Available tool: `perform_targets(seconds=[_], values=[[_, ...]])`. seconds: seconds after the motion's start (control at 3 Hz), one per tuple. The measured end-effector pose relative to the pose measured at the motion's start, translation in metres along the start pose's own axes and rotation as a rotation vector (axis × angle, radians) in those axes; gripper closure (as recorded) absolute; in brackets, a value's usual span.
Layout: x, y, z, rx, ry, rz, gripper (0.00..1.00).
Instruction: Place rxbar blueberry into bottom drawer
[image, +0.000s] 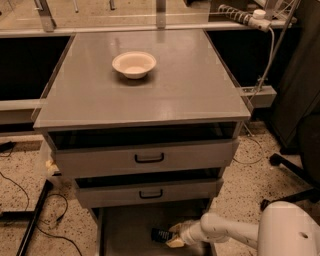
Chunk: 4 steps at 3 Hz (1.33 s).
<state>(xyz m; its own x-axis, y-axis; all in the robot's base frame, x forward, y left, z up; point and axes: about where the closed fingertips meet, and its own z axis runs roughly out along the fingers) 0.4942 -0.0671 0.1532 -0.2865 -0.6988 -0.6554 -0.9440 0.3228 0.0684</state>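
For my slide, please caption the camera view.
Gripper holds the rxbar over the open bottom drawer; a bowl sits on the cabinet.

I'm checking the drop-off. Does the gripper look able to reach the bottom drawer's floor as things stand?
Probably yes. The gripper, holding the rxbar blueberry, hangs low over the pulled-out bottom drawer, just in front of the middle drawer; nothing shows between it and the floor.

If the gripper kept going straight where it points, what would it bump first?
The gripper, low over the bottom drawer with the rxbar blueberry at its tip, points to the picture's left. Past the bar, it would probably meet the drawer's side rail first; depth is unclear.
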Motion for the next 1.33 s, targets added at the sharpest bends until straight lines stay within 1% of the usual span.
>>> perform_targets(seconds=[0.33,1.33], values=[[0.0010,-0.0004,0.0013,0.000,0.000,0.002,0.81],[0.0010,-0.0003,0.0014,0.000,0.000,0.002,0.11]])
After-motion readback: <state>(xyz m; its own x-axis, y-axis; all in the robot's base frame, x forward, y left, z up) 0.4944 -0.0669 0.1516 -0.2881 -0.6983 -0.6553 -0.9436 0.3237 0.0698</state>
